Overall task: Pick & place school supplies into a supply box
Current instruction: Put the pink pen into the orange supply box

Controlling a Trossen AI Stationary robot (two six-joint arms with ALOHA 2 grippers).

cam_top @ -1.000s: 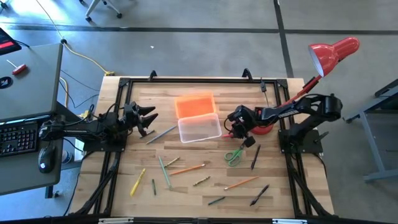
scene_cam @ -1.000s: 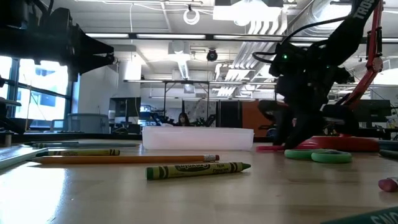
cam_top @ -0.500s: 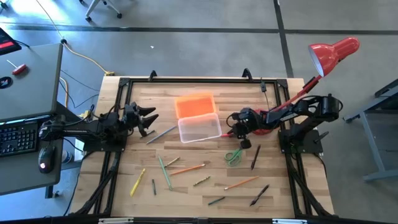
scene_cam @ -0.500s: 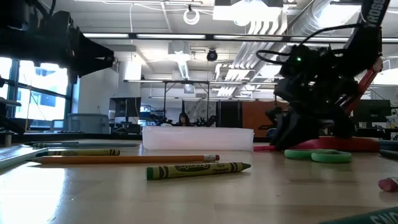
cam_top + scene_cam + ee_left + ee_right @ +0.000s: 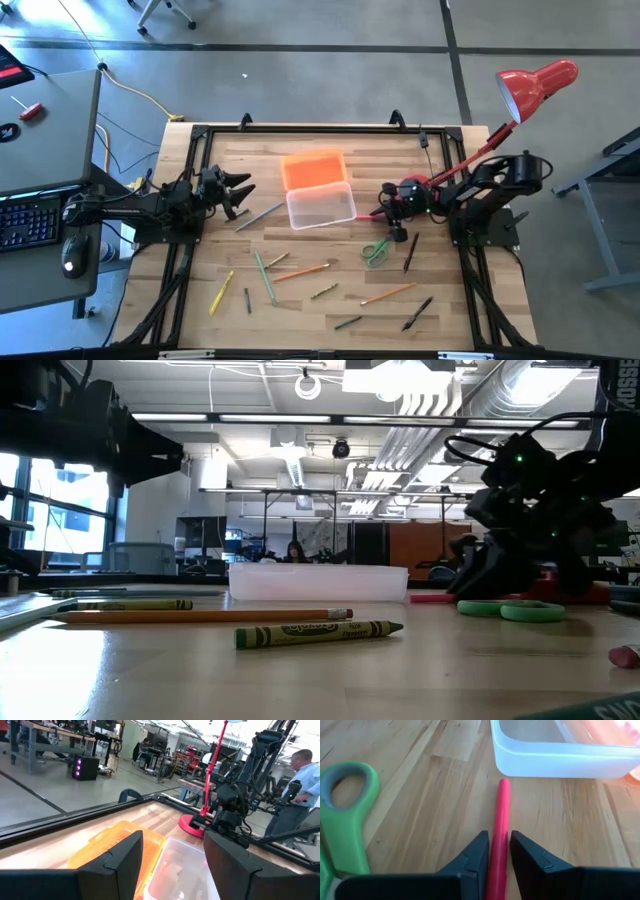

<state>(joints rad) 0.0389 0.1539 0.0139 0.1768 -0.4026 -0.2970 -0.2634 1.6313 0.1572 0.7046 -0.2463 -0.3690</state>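
Note:
My right gripper [image 5: 389, 211] is down at the table, just right of the supply box, a clear case [image 5: 321, 206] with its orange lid [image 5: 313, 168] lying open behind it. Its fingers are shut on a pink pen [image 5: 499, 815] that points at the case wall [image 5: 560, 762]. The green-handled scissors [image 5: 376, 250] lie flat beside it. My left gripper [image 5: 243, 190] hovers open over the table's left part, facing the case [image 5: 185, 870]. Pencils, markers and a crayon [image 5: 318, 632] lie loose on the near half of the table. My right gripper pinches the pink pen between its two fingers [image 5: 477, 852], at the part nearest the wrist [image 5: 496, 855]. The fingers come low from the table's right side and lie along the pen. The pen rests on the table, its free end [image 5: 504, 783] close to the case wall.
The red desk lamp [image 5: 535, 85] stands at the right, its arm rising behind my right arm. Black pens [image 5: 410, 252] and an orange pencil [image 5: 388, 293] lie near right; a grey pencil [image 5: 260, 215] lies by my left gripper. A black frame [image 5: 300, 129] edges the table.
My right gripper has come down onto the table and drawn back a little toward the table's right edge, ending low beside the scissors.

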